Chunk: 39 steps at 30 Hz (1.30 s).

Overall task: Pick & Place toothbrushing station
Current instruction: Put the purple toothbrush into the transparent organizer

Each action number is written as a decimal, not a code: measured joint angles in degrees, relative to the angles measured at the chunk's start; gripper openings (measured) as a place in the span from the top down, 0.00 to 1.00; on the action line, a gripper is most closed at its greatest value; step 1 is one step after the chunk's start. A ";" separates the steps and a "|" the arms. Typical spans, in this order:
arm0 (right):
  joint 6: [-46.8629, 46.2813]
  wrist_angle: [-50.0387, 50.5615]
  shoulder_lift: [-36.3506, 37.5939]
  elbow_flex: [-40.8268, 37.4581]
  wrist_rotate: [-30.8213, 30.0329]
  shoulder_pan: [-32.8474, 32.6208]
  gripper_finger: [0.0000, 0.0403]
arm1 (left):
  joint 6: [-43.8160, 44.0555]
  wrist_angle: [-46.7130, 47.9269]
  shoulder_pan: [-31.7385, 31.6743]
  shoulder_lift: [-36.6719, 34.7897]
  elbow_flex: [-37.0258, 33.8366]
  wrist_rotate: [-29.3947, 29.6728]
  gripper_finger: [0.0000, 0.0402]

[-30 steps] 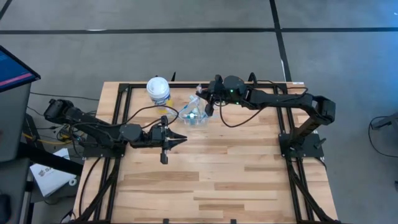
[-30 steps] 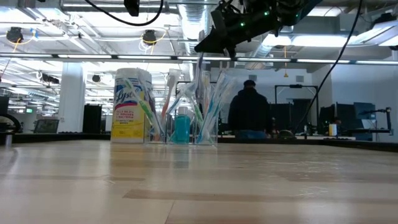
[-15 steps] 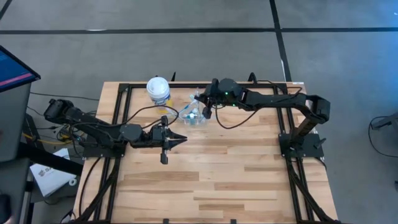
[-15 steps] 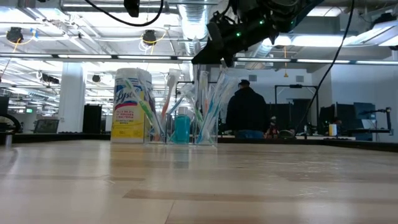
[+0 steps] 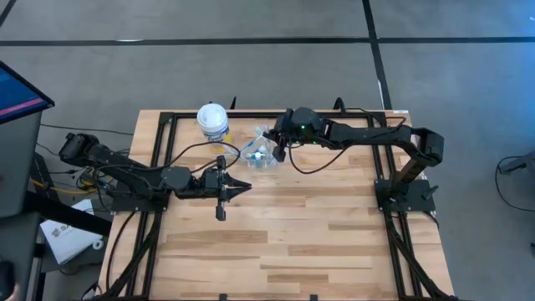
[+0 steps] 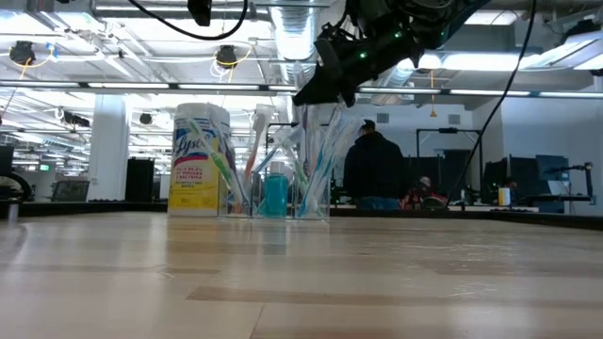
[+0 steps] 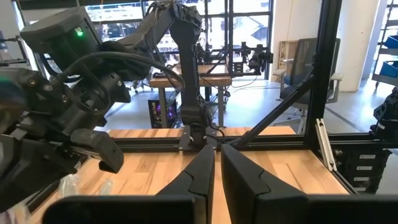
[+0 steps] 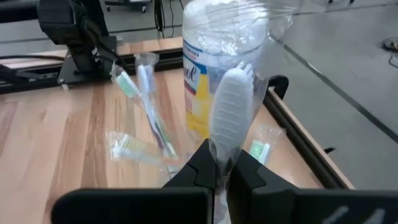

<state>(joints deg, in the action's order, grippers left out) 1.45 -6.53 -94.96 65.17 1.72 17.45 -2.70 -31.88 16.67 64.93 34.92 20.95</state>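
Your right gripper [image 8: 219,167] is pinched on a white toothbrush in a clear wrapper [image 8: 231,112], its bristled head standing above the fingertips. It hovers over the small clear plastic cup [image 5: 261,155] near the table's far edge; that cup is crowded with thin white, blue and green toothbrushes [image 6: 316,169], and a small blue tube [image 6: 274,193] stands among them. Just beside the cup sits a larger yellow canister with a white lid [image 5: 213,121]. Your left gripper [image 5: 242,188] waits over the light wooden table [image 5: 301,242], nearer its middle, fingers pressed together on nothing. A person [image 6: 375,169] stands in the room behind.
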 joint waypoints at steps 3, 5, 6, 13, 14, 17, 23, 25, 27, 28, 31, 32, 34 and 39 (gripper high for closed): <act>-0.02 0.29 0.00 0.00 -0.01 -0.88 0.99 | 0.00 0.06 0.00 0.00 0.00 0.00 0.95; 0.00 0.27 0.02 0.00 0.00 -1.62 0.99 | 0.03 0.12 0.00 0.00 0.00 -0.01 0.95; 0.01 0.29 0.02 0.00 0.00 -1.90 0.99 | 0.08 0.13 0.00 0.00 0.00 0.00 0.95; 0.28 0.47 0.02 -0.29 0.00 -2.54 1.00 | 0.15 0.95 0.35 0.00 0.00 -0.02 0.95; 0.27 0.38 0.02 -0.51 0.00 -2.51 1.00 | 0.15 1.02 0.51 0.00 0.00 -0.07 0.95; 0.20 -0.09 0.02 -1.25 0.00 -2.51 1.00 | 0.15 1.03 0.66 0.00 0.00 -0.11 0.95; -0.88 -7.89 0.09 -6.36 0.02 -2.43 1.00 | 0.15 1.03 0.66 0.00 0.00 -0.08 0.95; -0.97 -9.51 0.35 -7.31 0.40 -2.41 1.00 | 0.15 1.03 0.63 0.00 0.00 -0.07 0.95; -1.07 -9.57 0.57 -7.50 0.96 -2.41 0.99 | 0.15 1.03 0.63 0.00 0.00 -0.04 0.95; -1.06 -9.56 0.57 -7.60 1.07 -2.43 0.99 | 0.17 1.03 0.63 0.00 0.00 -0.02 0.95; -1.05 -9.14 0.57 -7.99 1.11 -2.40 0.99 | 0.17 1.02 0.63 0.00 0.00 -0.02 0.95; -1.05 -9.22 0.57 -8.20 1.26 -2.32 0.99 | 0.17 1.02 0.63 0.00 0.00 -0.01 0.95; -1.05 -9.04 0.57 -8.54 1.30 -2.27 0.99 | 0.17 1.02 0.63 0.00 0.00 0.00 0.95; -1.05 -9.05 0.53 -8.63 1.31 -2.25 0.99 | 0.17 1.02 0.63 0.00 0.00 0.00 0.95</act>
<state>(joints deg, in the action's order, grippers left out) 0.40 -15.57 -94.43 56.53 3.03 15.20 -2.52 -30.85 17.30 64.93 34.92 20.95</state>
